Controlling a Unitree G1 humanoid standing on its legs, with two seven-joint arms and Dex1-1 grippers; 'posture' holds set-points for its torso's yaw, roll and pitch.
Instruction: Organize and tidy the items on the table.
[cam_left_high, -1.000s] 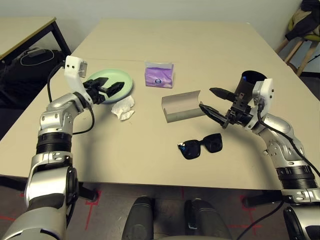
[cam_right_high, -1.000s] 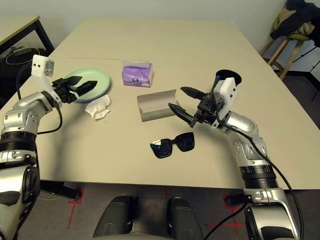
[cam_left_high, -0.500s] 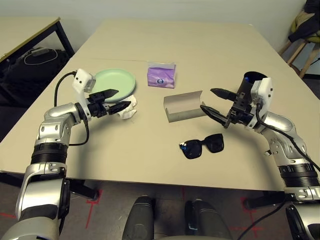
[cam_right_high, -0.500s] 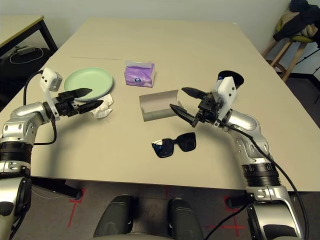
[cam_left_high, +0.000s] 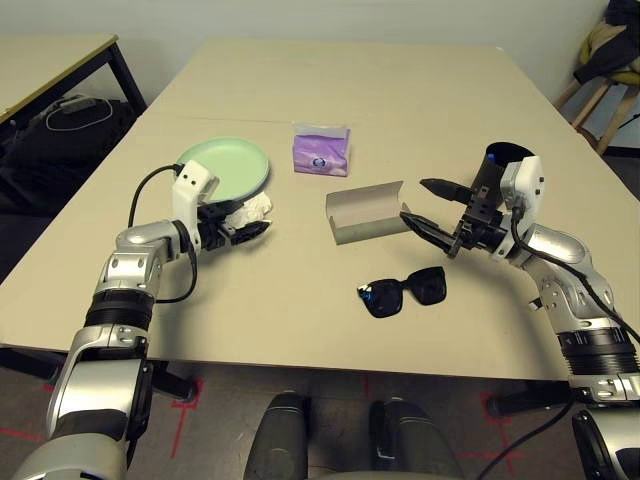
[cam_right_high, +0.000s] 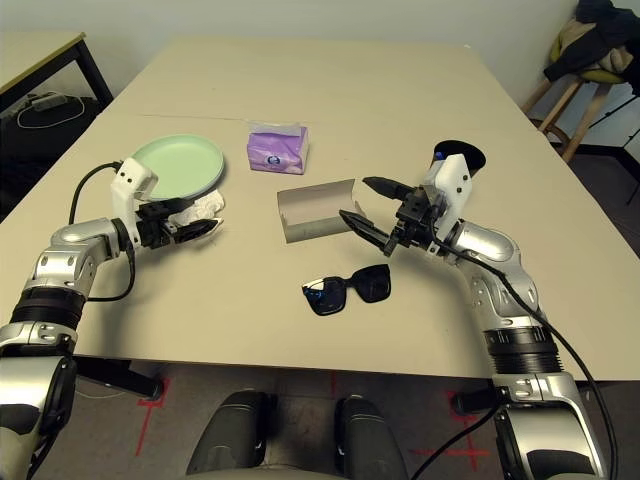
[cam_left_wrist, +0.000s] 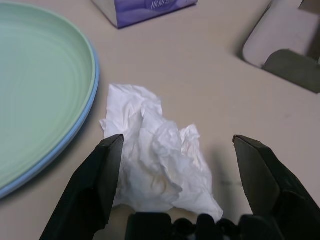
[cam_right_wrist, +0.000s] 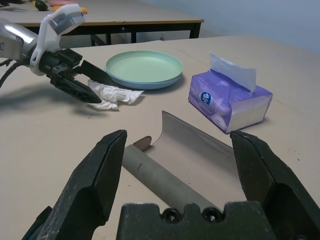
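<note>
We have the tidying only partly done, as far as we can judge. The clearest sign of order is the pair of plates: the pale green plate (cam_left_high: 225, 167) sits stacked on the light blue plate (cam_left_wrist: 94, 92) at our left on the tabletop (cam_left_high: 290, 300). We can't tell whether that stack is already where it should end up.

The rest looks like work left to do. The crumpled white tissue (cam_left_wrist: 155, 160) lies just beside the plates, on our side of them. Our left gripper (cam_left_wrist: 178, 135) is spread wide over it, one finger to each side, with nothing gripped. Picking up the tissue seems to be the step in hand; we would need to lower a little and close on it, taking care not to nudge the plates.

Our right gripper (cam_left_high: 414, 198) is also released and empty, near the grey-olive glasses case (cam_left_high: 365, 223), which lies open with nothing in it. The black sunglasses (cam_left_high: 403, 292) lie apart from the case, nearer to us, so putting them away remains to be done. The purple tissue pack (cam_left_high: 321, 153) stands beyond the case, towards the plates, and the black cup (cam_right_high: 462, 152) is over at our right, behind the right gripper. We judge that those two may need little more than lining up.
</note>
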